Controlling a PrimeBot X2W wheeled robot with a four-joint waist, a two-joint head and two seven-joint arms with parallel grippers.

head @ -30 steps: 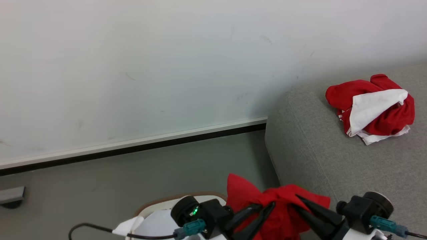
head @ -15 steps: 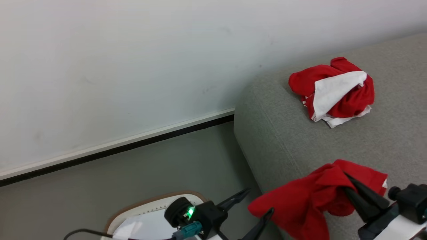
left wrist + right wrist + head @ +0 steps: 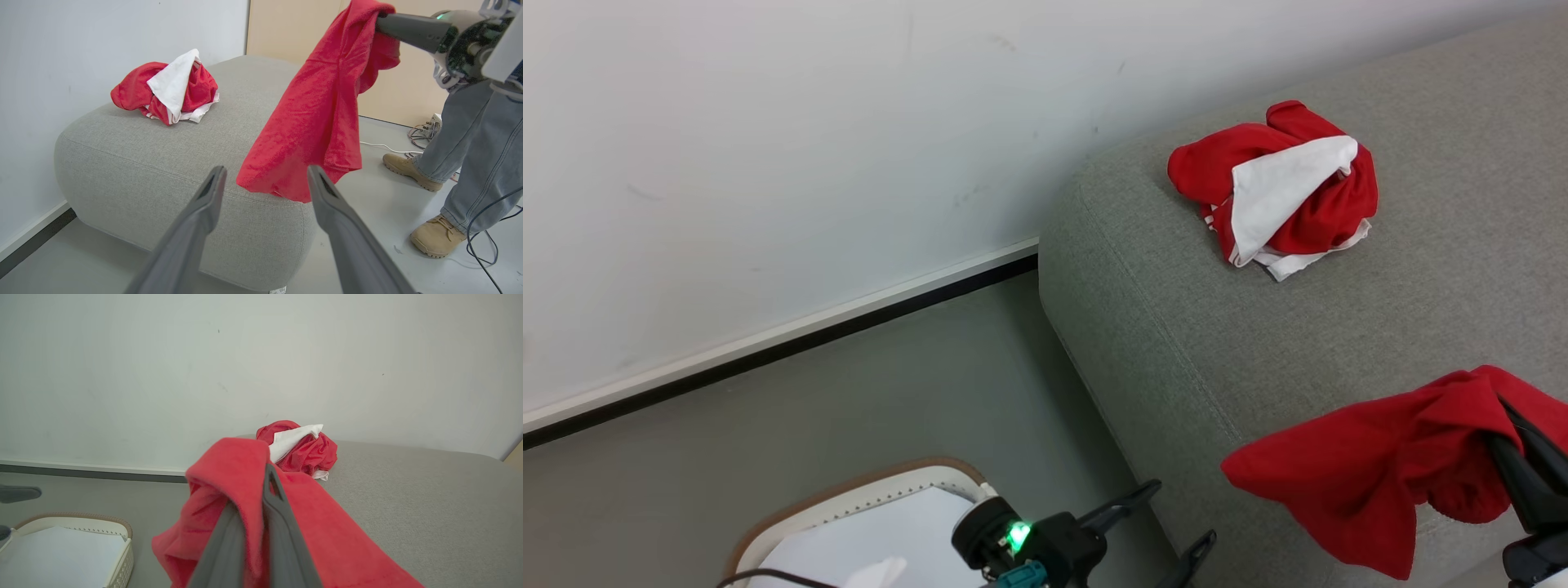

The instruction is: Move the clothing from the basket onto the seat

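Right gripper (image 3: 1507, 425) clenched on red garment (image 3: 1364, 465), which dangles above the near edge of the seat (image 3: 1217, 343). Left gripper (image 3: 1180, 512) released, empty, near the basket (image 3: 849, 494). Other clothing bundle (image 3: 1282, 192) lies on the seat by the wall (image 3: 768, 163). My worry: if I release here, the hanging tail may drag it onto the floor (image 3: 890, 367).

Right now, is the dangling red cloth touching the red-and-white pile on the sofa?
Apart. The head view shows a wide stretch of bare grey seat between the dangling red cloth and the pile.
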